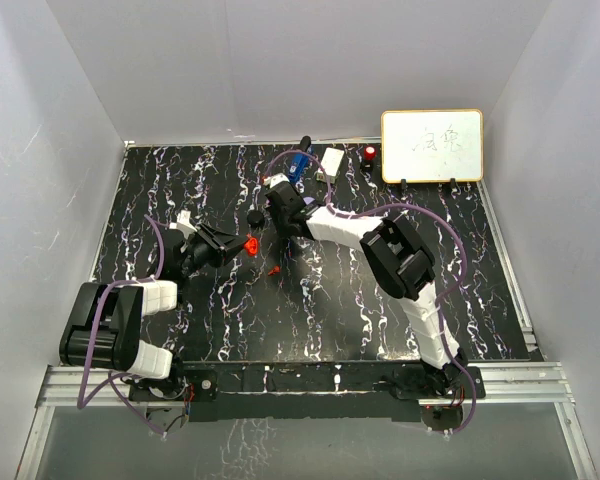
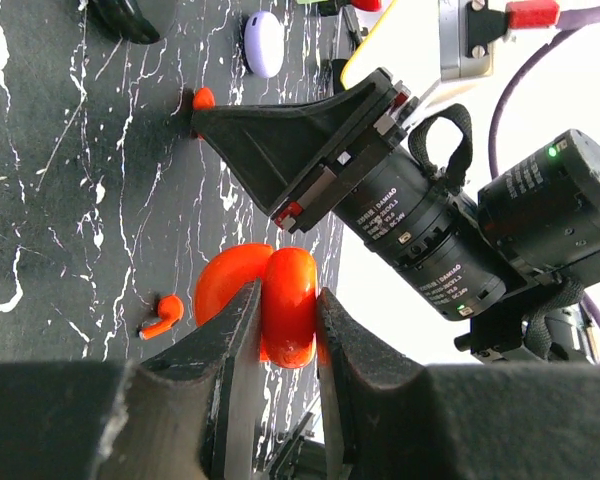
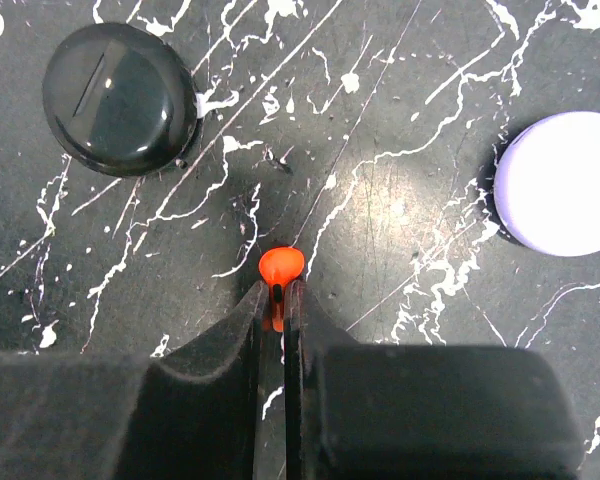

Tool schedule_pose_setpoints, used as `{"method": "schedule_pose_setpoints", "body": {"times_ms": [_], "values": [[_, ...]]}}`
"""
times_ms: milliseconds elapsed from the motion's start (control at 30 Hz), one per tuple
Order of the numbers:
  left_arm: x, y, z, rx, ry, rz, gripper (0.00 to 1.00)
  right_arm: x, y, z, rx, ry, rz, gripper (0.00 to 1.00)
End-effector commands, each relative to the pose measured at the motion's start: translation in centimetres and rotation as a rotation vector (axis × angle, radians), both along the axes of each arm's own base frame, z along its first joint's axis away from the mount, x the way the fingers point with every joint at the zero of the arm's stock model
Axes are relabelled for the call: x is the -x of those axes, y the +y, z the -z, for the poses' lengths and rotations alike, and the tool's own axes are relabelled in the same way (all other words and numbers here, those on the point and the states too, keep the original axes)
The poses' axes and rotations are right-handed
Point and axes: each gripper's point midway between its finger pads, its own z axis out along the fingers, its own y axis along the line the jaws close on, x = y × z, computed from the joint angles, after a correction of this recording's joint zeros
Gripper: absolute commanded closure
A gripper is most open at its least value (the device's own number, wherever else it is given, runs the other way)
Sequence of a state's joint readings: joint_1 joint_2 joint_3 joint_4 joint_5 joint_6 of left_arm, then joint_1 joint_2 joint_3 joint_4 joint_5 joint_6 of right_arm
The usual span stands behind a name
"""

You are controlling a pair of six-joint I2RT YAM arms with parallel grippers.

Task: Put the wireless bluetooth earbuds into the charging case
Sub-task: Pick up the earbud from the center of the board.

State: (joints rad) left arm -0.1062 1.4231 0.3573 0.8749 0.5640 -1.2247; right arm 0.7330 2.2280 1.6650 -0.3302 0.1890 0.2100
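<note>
The left wrist view shows my left gripper [image 2: 287, 305] shut on an open red charging case [image 2: 290, 275], held well above the table; from the top camera the case [image 1: 250, 243] sits at the left gripper [image 1: 238, 244] tip. A loose red earbud [image 2: 163, 315] lies on the black table beside it, and the earbud [image 1: 274, 270] also shows from above. In the right wrist view my right gripper [image 3: 277, 292] is shut on the stem of another red earbud [image 3: 280, 264], down at the table surface. From above, the right gripper [image 1: 283, 225] hides that earbud.
A black round case [image 3: 120, 85] lies left of the right gripper and a pale purple case [image 3: 565, 182] lies to its right. At the table's back stand a blue gadget [image 1: 296, 165], a white box [image 1: 331, 160] and a whiteboard [image 1: 432, 145]. The two grippers are close together.
</note>
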Motion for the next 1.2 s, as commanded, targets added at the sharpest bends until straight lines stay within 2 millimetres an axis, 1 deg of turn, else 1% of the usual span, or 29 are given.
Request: {"method": "schedule_pose_setpoints", "body": {"times_ms": [0, 33, 67, 100, 133, 200, 300, 333, 367, 400, 433, 467, 533, 567, 633, 667, 733, 867, 967, 1167], "values": [[-0.2, -0.2, -0.9, 0.025, -0.025, 0.024, 1.00, -0.4, 0.2, -3.0, -0.095, -0.124, 0.001, 1.00], [-0.4, -0.4, -1.1, 0.032, -0.029, 0.031, 1.00, -0.2, 0.3, -4.1, -0.161, -0.161, -0.013, 1.00], [-0.5, -0.5, -1.2, 0.039, -0.030, 0.041, 1.00, 0.2, 0.3, -6.1, -0.242, -0.199, -0.027, 1.00], [-0.6, -0.7, -1.4, 0.046, -0.030, 0.049, 1.00, 0.4, 0.3, -6.8, -0.315, -0.231, -0.044, 1.00], [-0.8, -0.8, -1.6, 0.057, -0.036, 0.056, 1.00, 1.0, 0.0, -8.9, -0.397, -0.276, -0.063, 1.00], [-1.1, -1.2, -2.3, 0.080, -0.048, 0.081, 1.00, 1.7, -0.7, -11.3, -0.512, -0.341, -0.092, 1.00], [-1.6, -1.7, -3.0, 0.115, -0.059, 0.113, 1.00, 2.8, -1.4, -13.5, -0.603, -0.408, -0.149, 1.00], [-1.7, -1.9, -3.3, 0.129, -0.065, 0.125, 1.00, 3.4, -1.4, -13.7, -0.622, -0.421, -0.179, 1.00], [-1.8, -2.0, -3.7, 0.143, -0.073, 0.136, 1.00, 3.9, -1.7, -14.9, -0.653, -0.456, -0.201, 1.00], [-1.9, -2.2, -3.9, 0.162, -0.072, 0.143, 1.00, 4.7, -2.1, -15.1, -0.675, -0.478, -0.220, 1.00], [-1.9, -2.3, -4.2, 0.174, -0.085, 0.153, 1.00, 5.0, -2.2, -16.7, -0.719, -0.538, -0.244, 1.00], [-2.0, -2.4, -4.5, 0.191, -0.088, 0.161, 1.00, 5.8, -2.7, -16.8, -0.747, -0.569, -0.260, 1.00], [-2.0, -2.7, -4.6, 0.216, -0.082, 0.176, 1.00, 6.8, -3.3, -18.2, -0.815, -0.653, -0.292, 1.00], [-2.0, -2.8, -5.1, 0.226, -0.105, 0.184, 1.00, 7.3, -3.7, -18.5, -0.845, -0.680, -0.307, 1.00], [-2.0, -3.1, -5.3, 0.245, -0.108, 0.198, 1.00, 8.3, -4.3, -19.7, -0.909, -0.757, -0.343, 1.00], [-1.9, -3.4, -5.4, 0.254, -0.112, 0.209, 1.00, 9.2, -4.6, -21.1, -0.951, -0.828, -0.378, 1.00], [-1.8, -3.9, -5.7, 0.274, -0.122, 0.227, 1.00, 10.0, -4.7, -20.7, -0.985, -0.866, -0.418, 1.00], [-1.4, -4.9, -6.1, 0.300, -0.129, 0.267, 1.00, 10.9, -4.4, -21.0, -1.020, -0.907, -0.478, 1.00], [-1.0, -5.4, -6.1, 0.313, -0.129, 0.281, 1.00, 11.0, -4.2, -20.9, -1.012, -0.917, -0.502, 1.00], [-0.3, -6.6, -5.9, 0.319, -0.123, 0.319, 1.00, 11.3, -4.1, -21.4, -0.960, -0.982, -0.552, 1.00]]}}
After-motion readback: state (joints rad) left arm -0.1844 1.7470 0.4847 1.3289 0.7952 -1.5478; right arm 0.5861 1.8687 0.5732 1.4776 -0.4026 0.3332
